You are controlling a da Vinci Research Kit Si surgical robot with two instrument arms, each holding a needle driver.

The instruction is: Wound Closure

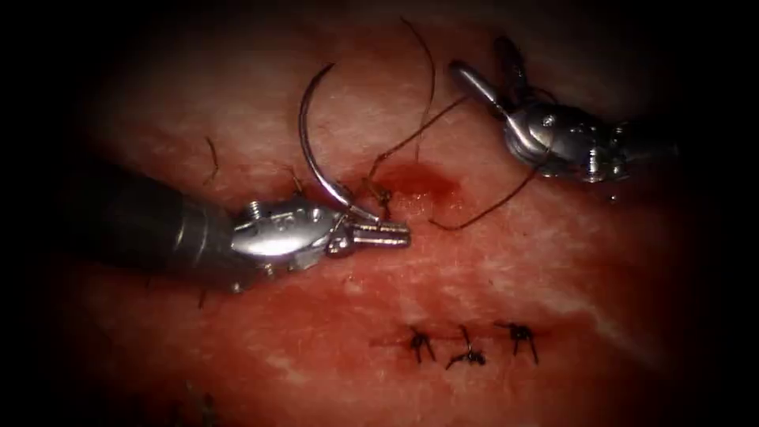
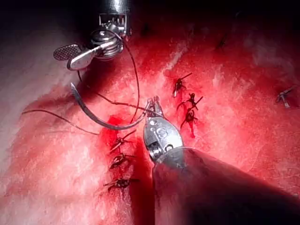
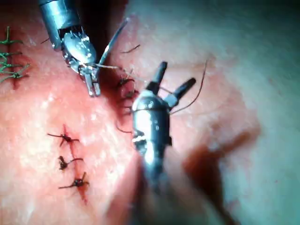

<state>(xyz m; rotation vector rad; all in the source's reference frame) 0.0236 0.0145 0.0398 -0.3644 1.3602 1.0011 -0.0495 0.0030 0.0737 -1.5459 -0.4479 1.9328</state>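
Note:
My left tool (image 1: 399, 233) comes in from the left, its jaws shut on the curved needle (image 1: 304, 134) near its tail end. The needle arcs up over the tissue (image 1: 553, 269), free of it, left of the cut (image 1: 395, 186). Dark thread (image 1: 419, 130) rises from the cut towards my right tool (image 1: 482, 59), which hovers at the upper right, open and holding nothing. Another strand (image 1: 490, 207) curves right of the cut. In the left wrist view the left tool (image 2: 153, 101) grips the needle (image 2: 98, 119). The right wrist view shows the right tool (image 3: 177, 74) with spread jaws.
Red fluid (image 1: 427, 183) pools at the cut. A row of three tied stitches (image 1: 466, 354) with short cut ends sits nearer the front. More knotted stitches (image 2: 119, 161) lie along the cut beside the left tool.

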